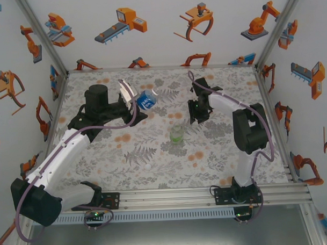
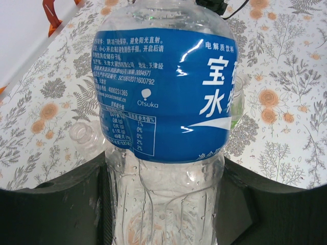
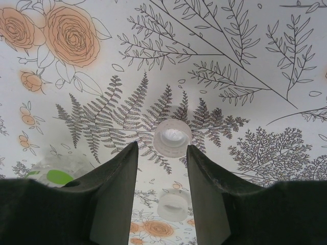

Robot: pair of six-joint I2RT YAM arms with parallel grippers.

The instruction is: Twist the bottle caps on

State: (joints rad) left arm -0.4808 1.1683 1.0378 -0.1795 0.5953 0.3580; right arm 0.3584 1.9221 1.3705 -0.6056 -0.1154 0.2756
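My left gripper (image 1: 131,98) is shut on the blue-label bottle (image 1: 146,100), holding it tilted above the table. In the left wrist view the fingers (image 2: 61,204) clamp the clear lower body of this bottle (image 2: 163,92). The green-tinted bottle (image 1: 177,134) stands upright mid-table. My right gripper (image 1: 198,116) is low over the cloth, jaws apart. In the right wrist view a white cap (image 3: 172,137) lies open side up just past the tips of this gripper (image 3: 162,148). A second, blurred cap (image 3: 172,204) lies between the fingers.
The floral cloth (image 1: 154,155) covers the table. White walls with orange robot prints (image 1: 122,22) close in the back and sides. An aluminium rail (image 1: 171,196) runs along the near edge by the arm bases. The green bottle (image 3: 56,173) stands left of the right fingers.
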